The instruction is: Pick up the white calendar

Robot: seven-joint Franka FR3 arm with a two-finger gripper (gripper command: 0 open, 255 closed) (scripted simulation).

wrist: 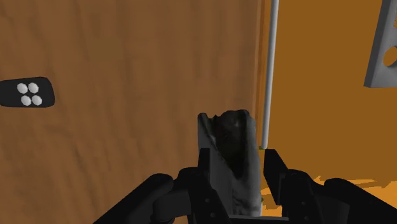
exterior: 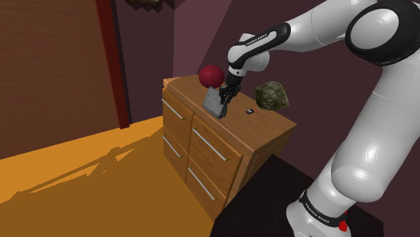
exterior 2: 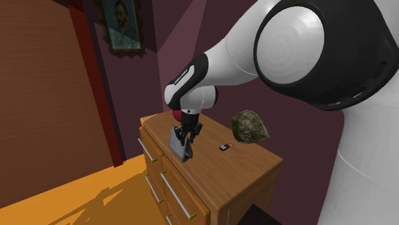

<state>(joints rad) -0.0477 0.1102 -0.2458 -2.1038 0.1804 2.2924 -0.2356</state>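
A grey-white calendar (exterior: pixel 214 102) hangs tilted in the air above the front part of the wooden dresser top (exterior: pixel 259 128), clear of the surface. My black gripper (exterior: pixel 225 93) is shut on its upper edge. From the second exterior view the calendar (exterior 2: pixel 179 145) shows below the gripper (exterior 2: pixel 187 135), over the dresser's front edge. In the wrist view the calendar (wrist: pixel 230 153) stands clasped between my fingers (wrist: pixel 205 167), with the dresser top (wrist: pixel 127 83) close below.
A dark red ball (exterior: pixel 211 75) sits at the dresser's back. An olive-green faceted object (exterior: pixel 272 95) stands near the arm's side, and a small black remote (exterior: pixel 249 112) lies beside it. The dresser drawers have long metal handles (exterior: pixel 209 143). A portrait (exterior 2: pixel 123 27) hangs on the wall.
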